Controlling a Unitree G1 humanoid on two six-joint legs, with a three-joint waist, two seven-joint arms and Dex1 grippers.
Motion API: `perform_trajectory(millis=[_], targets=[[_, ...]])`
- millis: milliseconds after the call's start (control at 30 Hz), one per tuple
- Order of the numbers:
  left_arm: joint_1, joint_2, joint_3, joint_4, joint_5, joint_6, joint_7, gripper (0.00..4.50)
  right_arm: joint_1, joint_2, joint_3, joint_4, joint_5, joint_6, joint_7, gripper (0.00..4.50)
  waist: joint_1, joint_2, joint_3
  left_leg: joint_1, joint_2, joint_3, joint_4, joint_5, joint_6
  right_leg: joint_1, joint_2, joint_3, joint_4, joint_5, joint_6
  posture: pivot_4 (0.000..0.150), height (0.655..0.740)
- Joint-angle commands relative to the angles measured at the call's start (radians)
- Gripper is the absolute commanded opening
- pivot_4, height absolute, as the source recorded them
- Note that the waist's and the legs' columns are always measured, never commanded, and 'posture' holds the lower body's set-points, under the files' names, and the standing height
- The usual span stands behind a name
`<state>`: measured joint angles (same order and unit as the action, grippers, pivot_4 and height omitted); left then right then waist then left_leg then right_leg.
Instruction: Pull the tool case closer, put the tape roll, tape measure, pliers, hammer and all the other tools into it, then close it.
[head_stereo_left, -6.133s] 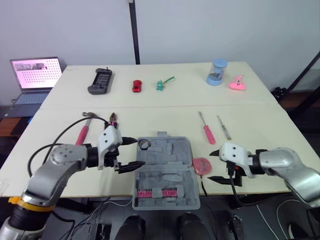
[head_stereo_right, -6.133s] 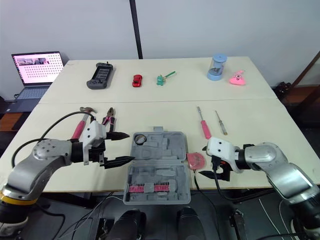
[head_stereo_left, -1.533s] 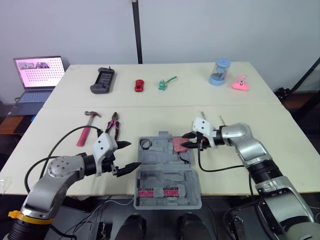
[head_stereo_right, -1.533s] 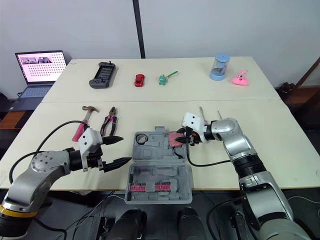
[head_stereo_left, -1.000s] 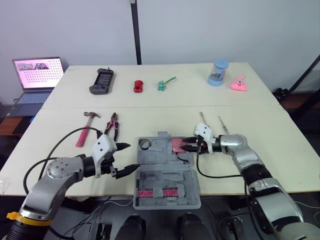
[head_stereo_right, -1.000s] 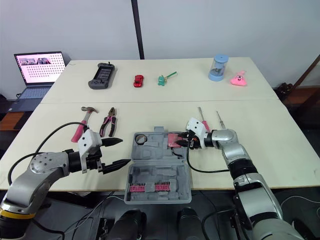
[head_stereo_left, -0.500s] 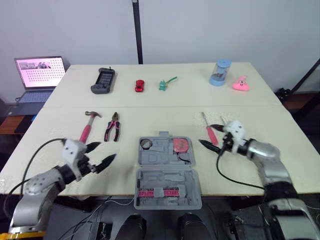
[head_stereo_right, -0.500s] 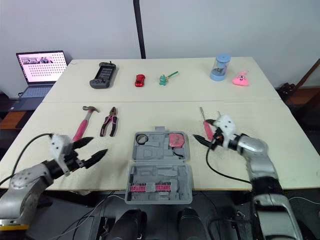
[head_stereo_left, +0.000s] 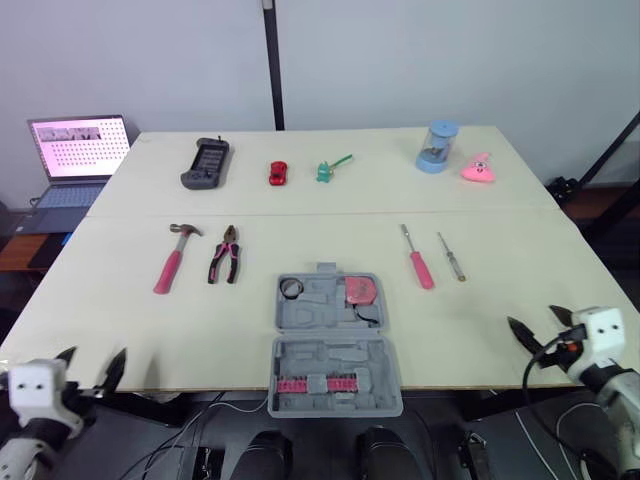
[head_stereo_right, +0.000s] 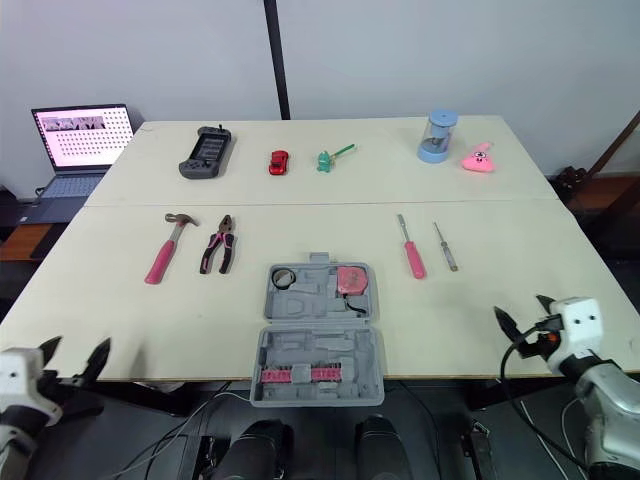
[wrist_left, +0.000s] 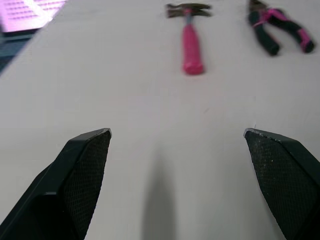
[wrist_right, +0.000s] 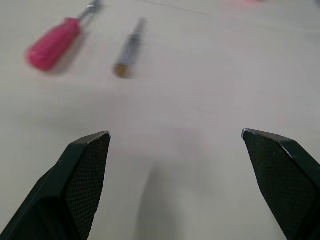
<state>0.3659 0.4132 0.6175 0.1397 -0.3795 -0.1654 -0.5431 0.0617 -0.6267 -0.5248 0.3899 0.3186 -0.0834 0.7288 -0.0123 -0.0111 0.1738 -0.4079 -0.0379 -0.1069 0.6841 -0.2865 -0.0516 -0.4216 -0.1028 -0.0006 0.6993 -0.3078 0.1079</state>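
The grey tool case lies open at the table's front middle. A tape roll and the pink tape measure sit in its far half. On the table to its left lie the pink-handled hammer and pliers. To its right are a pink screwdriver and a thin screwdriver. My left gripper hangs open and empty off the front left edge. At the front right edge my right gripper is open and empty too.
On the far half of the table stand a black handheld device, a red toy car, a green toy, a blue container and a pink toy. A laptop sits at the far left.
My right gripper carried the pink tape measure into the case, let it go and drew back to the front right edge. My left gripper pulled away from the case to the front left.
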Motion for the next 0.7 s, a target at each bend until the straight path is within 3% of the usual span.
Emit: perform_trajectory(millis=[33,400,567,700], targets=[[0.006,0.004,0.041,0.022,-0.003,-0.066,0.017,4.50,-0.013,-0.033,-0.037,0.031,0.018,-0.027,-0.012,4.46,0.000,0.000,0.000,0.000,0.000,0.000,0.000,0.000,0.000,0.000,0.000,0.000,0.000,0.000,0.000,0.150,0.6741],[0.007,0.022,-0.012,-0.002,0.004,-0.058,-0.002,4.50,-0.056,-0.041,-0.008,-0.017,0.022,-0.033,-0.017,4.46,0.000,0.000,-0.001,0.000,0.000,0.000,0.000,0.000,0.000,0.000,0.000,0.000,0.000,0.000,0.001,0.150,0.6741],[-0.042,0.132,-0.073,-0.085,-0.052,0.053,-0.123,4.50,-0.063,-0.062,0.096,-0.308,0.096,0.133,0.067,4.46,0.000,0.000,-0.001,0.000,0.000,-0.001,0.000,0.000,0.000,0.000,0.000,0.000,0.001,0.000,0.001,0.150,0.6741],[-0.072,0.199,-0.113,-0.189,-0.135,0.220,-0.189,4.50,-0.154,-0.098,0.188,-0.505,0.247,0.422,0.104,4.46,-0.002,0.001,-0.001,0.000,0.000,-0.002,0.000,0.000,0.000,0.000,0.000,0.000,0.001,0.000,0.001,0.150,0.6741]])
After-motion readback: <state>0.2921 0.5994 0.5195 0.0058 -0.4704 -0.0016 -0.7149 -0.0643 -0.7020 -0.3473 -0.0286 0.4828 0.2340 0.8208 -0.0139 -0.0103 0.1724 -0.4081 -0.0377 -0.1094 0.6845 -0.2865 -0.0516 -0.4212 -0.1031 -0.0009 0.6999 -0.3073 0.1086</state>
